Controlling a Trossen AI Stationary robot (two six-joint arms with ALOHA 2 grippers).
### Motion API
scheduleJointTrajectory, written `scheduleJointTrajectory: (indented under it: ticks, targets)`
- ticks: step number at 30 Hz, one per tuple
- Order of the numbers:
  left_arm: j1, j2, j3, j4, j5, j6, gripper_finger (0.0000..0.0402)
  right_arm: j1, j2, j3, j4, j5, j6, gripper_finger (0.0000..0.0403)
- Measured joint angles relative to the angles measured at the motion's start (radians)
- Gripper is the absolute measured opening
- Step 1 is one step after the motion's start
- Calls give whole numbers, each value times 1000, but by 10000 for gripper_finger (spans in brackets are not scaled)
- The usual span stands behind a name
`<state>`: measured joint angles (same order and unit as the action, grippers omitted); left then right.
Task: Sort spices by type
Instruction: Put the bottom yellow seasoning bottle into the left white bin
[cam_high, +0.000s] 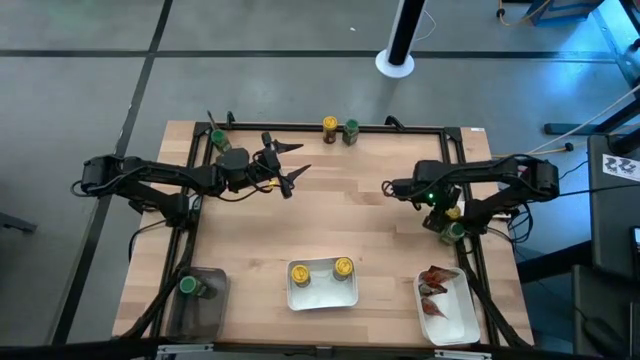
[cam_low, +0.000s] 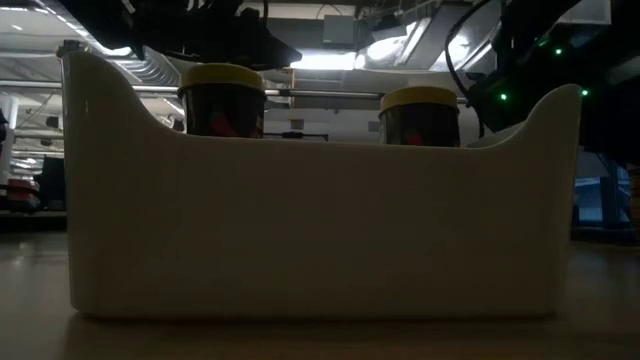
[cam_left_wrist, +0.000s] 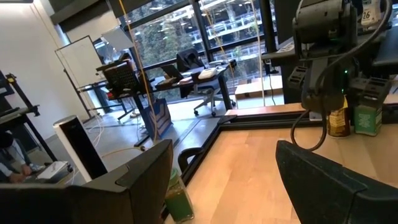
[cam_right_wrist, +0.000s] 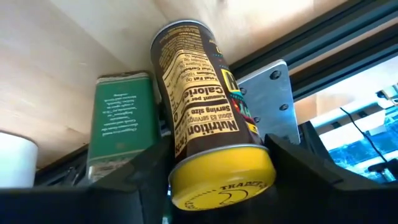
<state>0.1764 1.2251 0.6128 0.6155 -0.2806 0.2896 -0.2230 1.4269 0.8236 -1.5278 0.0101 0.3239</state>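
My right gripper (cam_high: 446, 214) is at the table's right edge, pointing down, shut on a yellow-capped jar (cam_right_wrist: 202, 118). A green-labelled jar (cam_right_wrist: 119, 121) stands right beside it. My left gripper (cam_high: 293, 162) hovers open over the far left of the table and holds nothing. A green-capped jar (cam_high: 218, 138) stands at the far left corner. One yellow-capped jar (cam_high: 330, 125) and one green-capped jar (cam_high: 351, 130) stand at the far edge. Two yellow-capped jars (cam_high: 300, 272) (cam_high: 343, 267) stand in the middle white tray (cam_high: 322, 298). Red packets (cam_high: 436, 280) lie in the right tray (cam_high: 455, 325). My right gripper pinches the yellow-capped jar between its two fingers (cam_right_wrist: 146, 177), on the jar's sides just below the yellow cap (cam_right_wrist: 221, 180). The fingers come from above, pointing down. The jar is upright with its base toward the wood; whether it is lifted clear I cannot tell.
A dark bin (cam_high: 205, 305) at the near left corner holds a green-capped jar (cam_high: 188, 285). A black metal frame (cam_high: 400, 129) runs round the table top. In the low view the middle tray (cam_low: 320, 230) fills the foreground. Bare wood lies in the table's centre.
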Motion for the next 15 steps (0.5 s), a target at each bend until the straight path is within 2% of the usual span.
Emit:
scheduleJointTrajectory:
  ticks: [8, 12, 15]
  targets:
    - [2, 0, 0, 10, 0, -2, 272, 21, 0, 167, -38, 8, 10, 230]
    - [2, 4, 0, 3, 11, -42, 272, 79, 0, 289, -36, 67, 23, 230]
    - [1, 7, 0, 2, 78, -62, 272, 133, 0, 380, -18, 132, 38, 230]
